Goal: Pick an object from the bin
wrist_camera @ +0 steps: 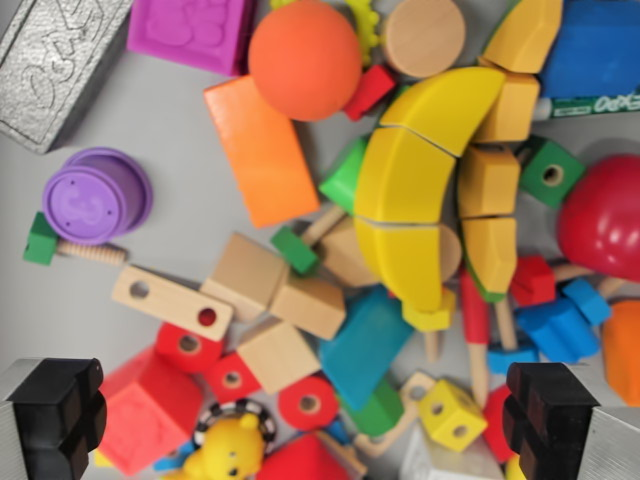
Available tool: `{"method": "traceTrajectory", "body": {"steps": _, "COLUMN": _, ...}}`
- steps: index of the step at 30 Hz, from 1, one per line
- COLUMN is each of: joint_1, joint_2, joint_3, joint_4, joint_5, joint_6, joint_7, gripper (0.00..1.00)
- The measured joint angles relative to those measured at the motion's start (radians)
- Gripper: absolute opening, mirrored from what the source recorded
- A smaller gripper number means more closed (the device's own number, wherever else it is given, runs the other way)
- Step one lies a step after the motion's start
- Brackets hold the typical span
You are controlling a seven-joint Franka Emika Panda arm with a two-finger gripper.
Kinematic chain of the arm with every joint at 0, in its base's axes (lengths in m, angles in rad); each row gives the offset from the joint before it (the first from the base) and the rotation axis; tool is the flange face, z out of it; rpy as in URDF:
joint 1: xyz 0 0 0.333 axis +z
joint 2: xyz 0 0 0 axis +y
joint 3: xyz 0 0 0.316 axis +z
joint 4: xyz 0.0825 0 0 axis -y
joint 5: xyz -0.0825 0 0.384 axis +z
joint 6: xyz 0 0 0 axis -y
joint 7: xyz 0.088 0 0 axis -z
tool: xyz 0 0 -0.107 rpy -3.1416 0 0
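Observation:
I look straight down into a grey bin (170,230) full of toys. My gripper (300,420) is open, its two black fingertips (58,415) at the bottom corners with nothing between them. Under the gap lie a red drilled wheel (308,403), plain wooden cubes (277,353) and a yellow bear figure (232,450). A sliced yellow wooden banana (415,190) fills the middle. An orange ball (305,58) and an orange block (260,150) lie above it on the wrist view's left.
A purple cup (95,195), a grey embossed block (55,65) and a magenta block (195,30) sit on the wrist view's left. A red apple-like shape (605,215) and a blue block crowd the wrist view's right, and a teal block lies just below-left of the banana.

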Motion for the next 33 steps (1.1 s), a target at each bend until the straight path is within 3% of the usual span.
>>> {"method": "traceTrajectory", "body": {"steps": 21, "joint_1": 0.049, "joint_2": 0.060, "joint_3": 0.034, "joint_4": -0.073, "joint_5": -0.003, "joint_6": 0.137, "joint_7": -0.052, "gripper": 1.00}}
{"method": "traceTrajectory", "body": {"steps": 33, "joint_1": 0.083, "joint_2": 0.116, "joint_3": 0.054, "joint_4": -0.100, "joint_5": -0.015, "joint_6": 0.220, "joint_7": -0.079, "gripper": 1.00}}
